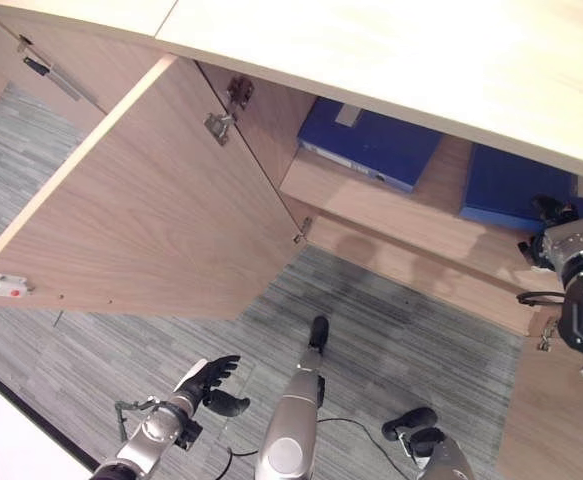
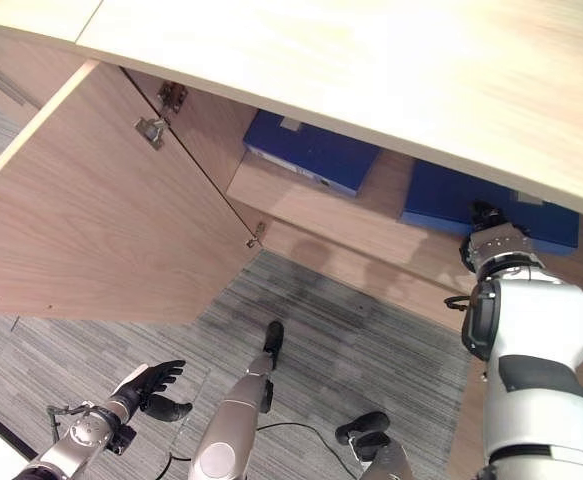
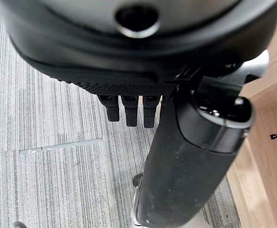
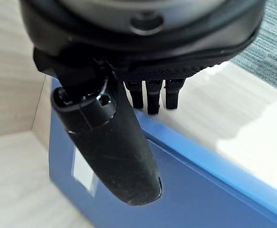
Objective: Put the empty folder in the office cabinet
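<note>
Nearest me: left hand, fingers loosely spread, holding nothing, over grey striped carpet. Beyond: open wooden cabinet door. Farthest: right hand, fingers straight, on flat blue folder on cabinet shelf; second blue folder alongside.

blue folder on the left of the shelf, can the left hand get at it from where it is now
Probably not as things stand. The left hand hangs low over the carpet, open, away from the left blue folder. The right hand is at the other blue folder.
</note>
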You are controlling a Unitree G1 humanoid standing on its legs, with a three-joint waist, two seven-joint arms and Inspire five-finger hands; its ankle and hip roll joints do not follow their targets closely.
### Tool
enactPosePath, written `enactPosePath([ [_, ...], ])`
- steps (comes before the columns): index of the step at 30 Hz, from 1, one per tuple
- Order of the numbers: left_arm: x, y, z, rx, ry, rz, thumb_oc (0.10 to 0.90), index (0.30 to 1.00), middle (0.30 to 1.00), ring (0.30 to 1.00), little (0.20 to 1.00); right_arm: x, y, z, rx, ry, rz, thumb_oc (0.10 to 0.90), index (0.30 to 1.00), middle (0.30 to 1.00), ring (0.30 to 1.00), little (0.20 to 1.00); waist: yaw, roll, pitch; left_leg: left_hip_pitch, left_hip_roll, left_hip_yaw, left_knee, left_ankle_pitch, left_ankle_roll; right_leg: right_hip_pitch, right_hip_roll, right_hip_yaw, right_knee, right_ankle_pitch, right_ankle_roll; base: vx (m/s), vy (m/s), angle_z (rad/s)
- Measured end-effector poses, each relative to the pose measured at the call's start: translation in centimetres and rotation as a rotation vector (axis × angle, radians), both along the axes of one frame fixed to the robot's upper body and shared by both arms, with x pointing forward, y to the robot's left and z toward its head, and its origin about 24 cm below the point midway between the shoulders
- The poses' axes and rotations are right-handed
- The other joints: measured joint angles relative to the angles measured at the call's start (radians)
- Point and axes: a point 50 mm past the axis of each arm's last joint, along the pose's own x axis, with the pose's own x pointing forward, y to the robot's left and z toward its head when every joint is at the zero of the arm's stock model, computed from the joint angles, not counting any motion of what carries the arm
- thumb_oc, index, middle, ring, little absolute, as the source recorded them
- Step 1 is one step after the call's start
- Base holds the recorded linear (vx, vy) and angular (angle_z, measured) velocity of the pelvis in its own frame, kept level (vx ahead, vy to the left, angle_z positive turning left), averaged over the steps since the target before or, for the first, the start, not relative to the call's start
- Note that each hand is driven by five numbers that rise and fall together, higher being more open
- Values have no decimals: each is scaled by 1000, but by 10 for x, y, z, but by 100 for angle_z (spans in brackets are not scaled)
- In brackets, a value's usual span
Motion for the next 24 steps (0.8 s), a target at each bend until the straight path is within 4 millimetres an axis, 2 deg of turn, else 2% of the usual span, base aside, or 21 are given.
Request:
enactPosePath([
  [1,0,0,0,0,-5,1,800,900,900,900,900,0,-1,1,1,-8,-16,800,900,900,900,900,-5,11,5,-2,0,0,-2,2,0,-3,-1,0,1,0,0,0,0,0],
  [6,2,-2,1,-1,-27,0,800,900,900,900,900,3,2,7,-4,-37,-45,800,900,900,900,900,-19,30,15,-5,-3,4,-22,4,-1,-22,-8,6,8,-5,-5,0,9,-2],
  [8,1,-2,1,4,-31,9,800,900,900,900,900,7,5,13,-29,-56,-44,800,900,900,900,900,-25,30,15,-16,-6,11,-30,8,-3,-51,-15,21,17,-8,0,0,43,-9],
  [13,2,-1,0,2,-38,26,800,900,900,900,900,12,6,30,-86,-120,-40,800,900,900,900,900,-51,60,34,-33,-18,14,-34,15,5,-78,-31,28,30,-6,-1,1,8,0],
  [16,7,-4,4,-13,-70,16,800,900,900,900,900,7,-10,48,-117,-177,-56,800,900,900,900,900,-43,75,42,-38,-23,12,-34,18,8,-83,-45,25,48,-7,0,13,1,10],
  [20,9,-8,10,-43,-103,-8,800,900,900,900,900,-8,-34,64,-156,-162,-70,800,900,900,900,900,-28,88,49,-38,-47,10,-38,20,11,-86,-75,22,72,-17,6,23,3,11],
  [24,10,-6,12,-54,-104,-3,800,900,900,900,900,-13,-39,73,-183,-127,-62,800,900,900,900,900,-27,89,48,-38,-60,12,-50,28,13,-94,-94,22,79,-17,10,23,10,3],
])
